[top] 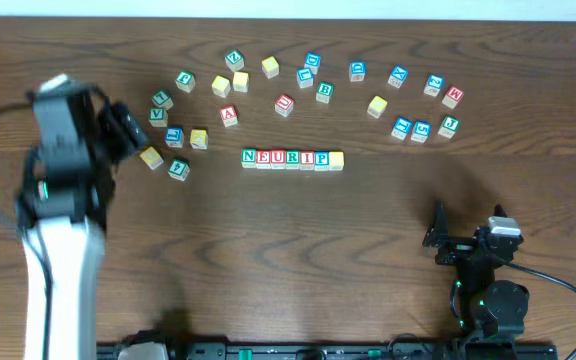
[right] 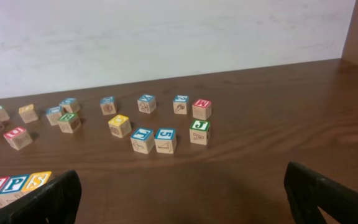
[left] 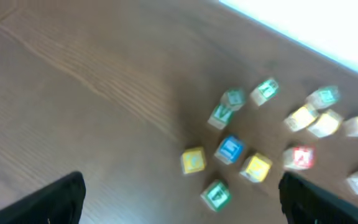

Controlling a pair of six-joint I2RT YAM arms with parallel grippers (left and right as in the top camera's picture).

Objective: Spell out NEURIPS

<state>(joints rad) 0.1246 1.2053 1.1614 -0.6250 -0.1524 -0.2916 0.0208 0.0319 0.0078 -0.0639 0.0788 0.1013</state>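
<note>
NEURIPS row (top: 293, 158) reads complete mid-worktop (top: 298, 260); my left fingers (left: 55, 202) and right fingers (right: 48, 199) both wide, empty, so best I retreat high, brushing neither row nor loose cubes (top: 229, 116).

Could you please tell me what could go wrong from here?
1. The left claw hangs open near loose cubes; a low sweep toward the row could scatter them or knock it crooked.
2. The row's last cube looks plain yellow from above, so the S may not read there.
</note>
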